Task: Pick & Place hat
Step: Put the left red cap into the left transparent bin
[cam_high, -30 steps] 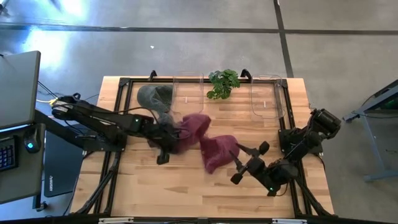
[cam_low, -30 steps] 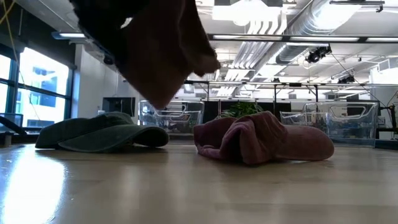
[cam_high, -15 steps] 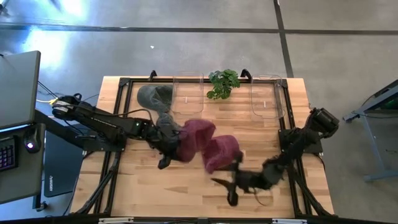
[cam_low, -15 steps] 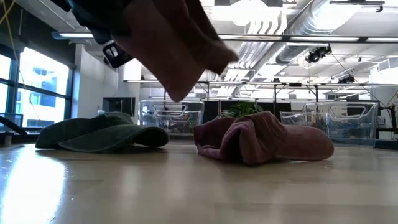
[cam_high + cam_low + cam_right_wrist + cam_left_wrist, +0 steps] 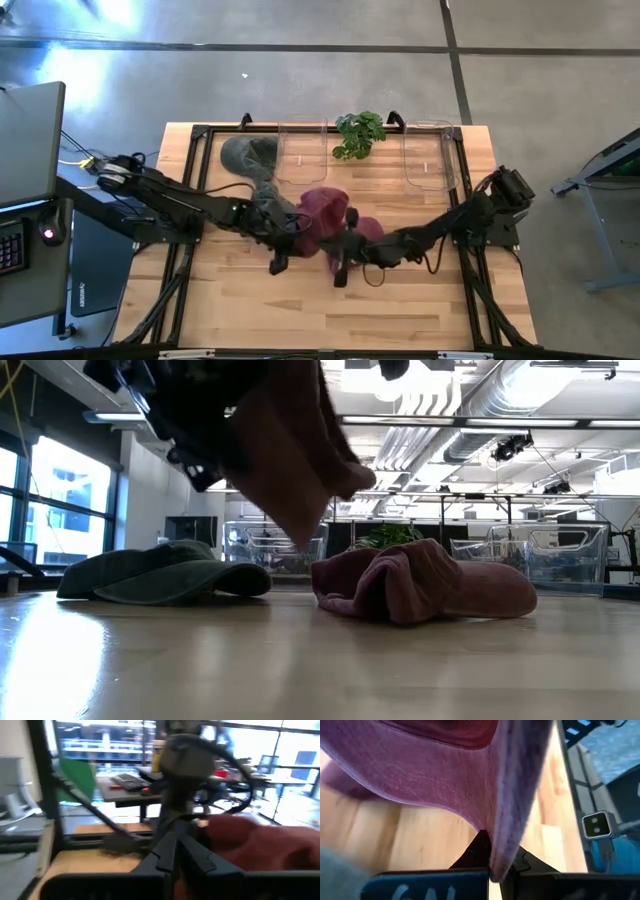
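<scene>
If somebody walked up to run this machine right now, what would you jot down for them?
Left tool: shut on the lifted maroon hat, holding it above the table middle.
Right tool: reached in high above the second maroon hat, which lies on the wood; its grip cannot be judged.
Green cap: lying on the table, untouched.
Two clear bins at the far edge look empty.
Done: one hat picked up. Left: place it, then handle the others.
</scene>
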`<state>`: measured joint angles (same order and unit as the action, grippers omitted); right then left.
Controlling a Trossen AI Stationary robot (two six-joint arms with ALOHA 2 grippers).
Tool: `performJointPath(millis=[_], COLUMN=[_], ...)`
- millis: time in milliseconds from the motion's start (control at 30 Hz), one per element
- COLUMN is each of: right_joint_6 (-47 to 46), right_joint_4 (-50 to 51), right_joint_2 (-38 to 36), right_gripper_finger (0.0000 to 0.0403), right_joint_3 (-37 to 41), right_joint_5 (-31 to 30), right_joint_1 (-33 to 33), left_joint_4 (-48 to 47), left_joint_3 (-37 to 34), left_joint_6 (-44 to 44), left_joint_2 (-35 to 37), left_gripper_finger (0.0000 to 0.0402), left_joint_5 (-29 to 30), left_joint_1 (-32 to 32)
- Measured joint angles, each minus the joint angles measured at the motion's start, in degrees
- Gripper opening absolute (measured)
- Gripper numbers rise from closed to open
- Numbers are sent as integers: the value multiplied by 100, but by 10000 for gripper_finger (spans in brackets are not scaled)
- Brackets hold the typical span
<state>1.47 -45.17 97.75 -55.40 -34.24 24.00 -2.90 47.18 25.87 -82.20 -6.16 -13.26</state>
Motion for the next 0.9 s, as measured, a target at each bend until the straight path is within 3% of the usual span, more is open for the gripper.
performJointPath(millis=[167,267,433,600,900], right_joint_6=[-264,-411,-1017,-1155,-1382], right_joint_4=[350,512,868,1016,2694], right_joint_2=[14,14,14,-17,-1077], right_gripper_finger=[12,10,4,8,17], right_joint_3=[-7,-7,-8,-7,-7], right_joint_5=[-1228,-1580,-1436,-596,-242], right_joint_1=[-16,-3,-87,-204,300], left_joint_4=[292,283,267,61,-1308], left_joint_3=[4,4,85,274,281], left_joint_6=[-61,-77,-245,-350,-651], left_joint_2=[-130,-132,-132,-130,-130], left_gripper_finger=[0,0,0,0,0], left_joint_5=[-222,-233,-426,-544,-169], left_joint_1=[-107,-227,-395,-494,-481])
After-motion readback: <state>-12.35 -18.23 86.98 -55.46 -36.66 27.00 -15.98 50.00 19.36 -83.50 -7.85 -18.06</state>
